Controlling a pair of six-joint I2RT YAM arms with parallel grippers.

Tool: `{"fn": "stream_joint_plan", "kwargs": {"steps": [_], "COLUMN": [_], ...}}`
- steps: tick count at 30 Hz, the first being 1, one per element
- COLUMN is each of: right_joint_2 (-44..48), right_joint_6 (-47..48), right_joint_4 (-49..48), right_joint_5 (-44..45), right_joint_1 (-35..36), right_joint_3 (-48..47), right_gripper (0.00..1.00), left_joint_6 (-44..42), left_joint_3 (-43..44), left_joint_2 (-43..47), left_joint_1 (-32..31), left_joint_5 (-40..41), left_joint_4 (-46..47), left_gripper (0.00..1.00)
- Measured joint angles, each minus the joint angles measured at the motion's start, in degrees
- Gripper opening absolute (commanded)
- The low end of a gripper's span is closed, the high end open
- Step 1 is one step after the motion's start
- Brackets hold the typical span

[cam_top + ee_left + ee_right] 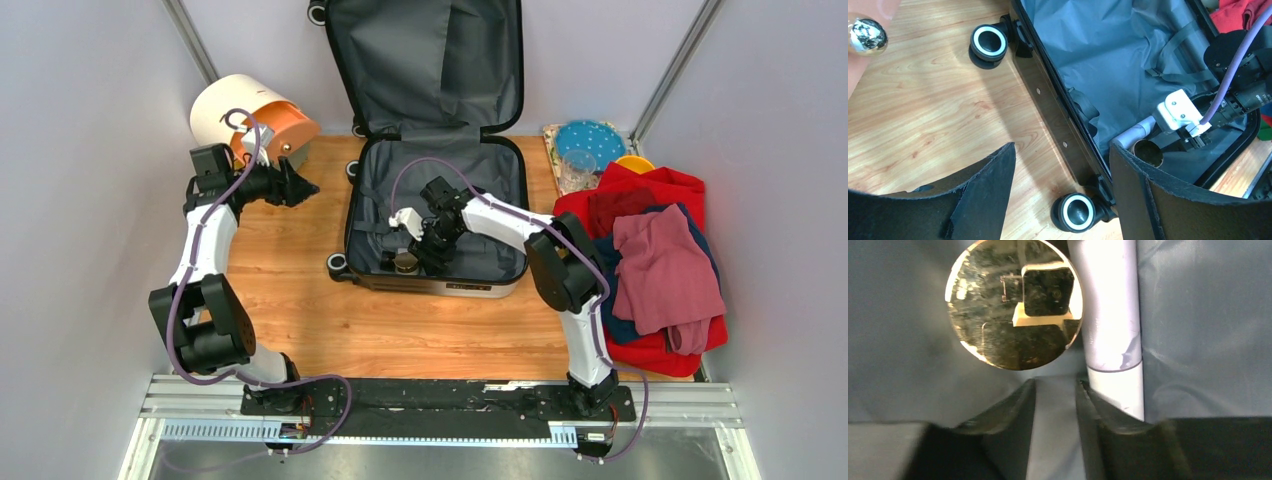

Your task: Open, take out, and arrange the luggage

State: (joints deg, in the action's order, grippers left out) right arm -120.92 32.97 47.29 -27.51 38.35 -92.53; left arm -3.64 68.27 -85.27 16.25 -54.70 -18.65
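The luggage (470, 288) lies open on the wooden table, its lid leaning on the back wall and its grey lining (440, 80) showing. In the front left corner of its base lie a round gold-topped container (405, 263) and a white tube (1113, 325). My right gripper (422, 252) is down inside the base, just short of them. In the right wrist view its jaws (1055, 390) stand a narrow gap apart over bare lining, with the gold top (1013, 305) just ahead. My left gripper (297, 185) is wide open and empty over the table left of the luggage (1048, 95).
A round cream box with an orange drawer (250, 115) stands at the back left, close to my left arm. A pile of red, maroon and blue clothes (650, 260) fills the right side. A blue plate (590, 140), a glass (577, 168) and a yellow item (635, 162) sit behind it.
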Motion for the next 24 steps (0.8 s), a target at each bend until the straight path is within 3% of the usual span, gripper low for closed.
{"fn": "stream_joint_plan", "kwargs": {"steps": [1,8,15,19,22,24], "right_joint_2": [0.0,1.46,5.73,9.27,10.36,10.29], "right_joint_6": [0.04,0.33,0.2,0.31,0.46,0.2], "right_joint_4": [-0.68,-3.87,-3.69,-3.69,-3.63,-3.61], "right_joint_5": [0.83,3.74,3.8,3.04,1.77,1.01], "right_joint_1": [0.04,-0.28,-1.07,-2.1,-2.71,-2.91], "right_joint_3": [0.48,4.04,4.35,4.28,3.63,2.84], "right_gripper": [0.26,0.0,0.0,0.32,0.5,0.57], "left_joint_6": [0.11,0.39,0.57,0.79,1.01,1.33], "left_joint_3": [-0.09,-1.6,-2.51,-2.56,-2.69,-2.89], "left_joint_2": [0.02,0.85,2.73,3.15,3.15,3.15], "left_joint_1": [0.0,0.0,0.0,0.0,0.0,0.0], "left_joint_5": [0.07,1.07,1.25,1.22,1.2,1.2], "left_joint_4": [0.13,1.31,1.55,1.86,2.03,2.43], "left_gripper": [0.76,0.76,0.76,0.76,0.76,0.75]}}
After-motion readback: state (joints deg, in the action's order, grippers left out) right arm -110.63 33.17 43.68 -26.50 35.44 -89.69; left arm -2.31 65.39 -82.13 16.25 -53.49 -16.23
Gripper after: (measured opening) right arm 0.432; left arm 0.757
